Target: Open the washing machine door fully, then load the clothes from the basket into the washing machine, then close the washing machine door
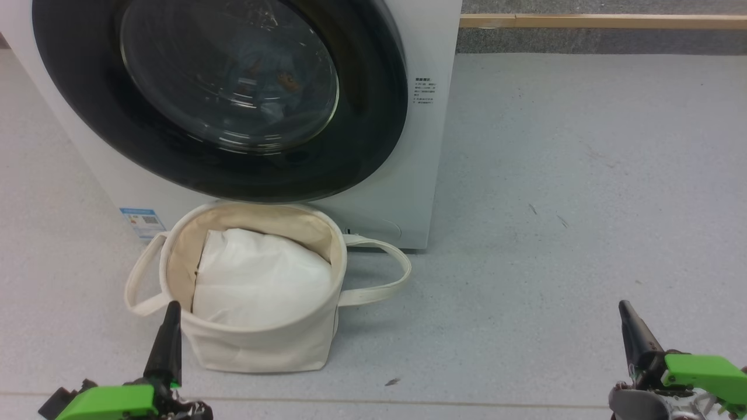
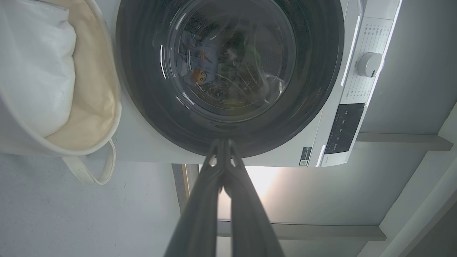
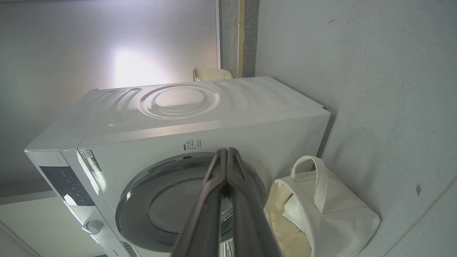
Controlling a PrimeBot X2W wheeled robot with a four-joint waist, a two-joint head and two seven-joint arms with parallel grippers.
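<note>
Washing machine door [image 1: 224, 96] closed, forward-facing

Glossy black on the wide rim of the washing machine door [image 1: 373, 116], mirror-slick, with clear smooth glass [image 1: 227, 76] domed at the centre. Soft light blue cloth behind it, the clothes [image 2: 200, 60], orange print showing. Smooth white panels on the washing machine [image 1: 435, 151], faint sheen. Down to the basket [image 1: 262, 350]: matt cream canvas, creased. White padding [image 1: 257, 280] inside, crinkled, slightly shiny. Grey floor [image 1: 583, 175], matt, speckled, lightly rough. Pale wood strip [image 1: 601, 21] at the back. Dark matt fingers on the left gripper [image 1: 171, 312] and right gripper [image 1: 625, 312], bright green plastic at their bases.
</note>
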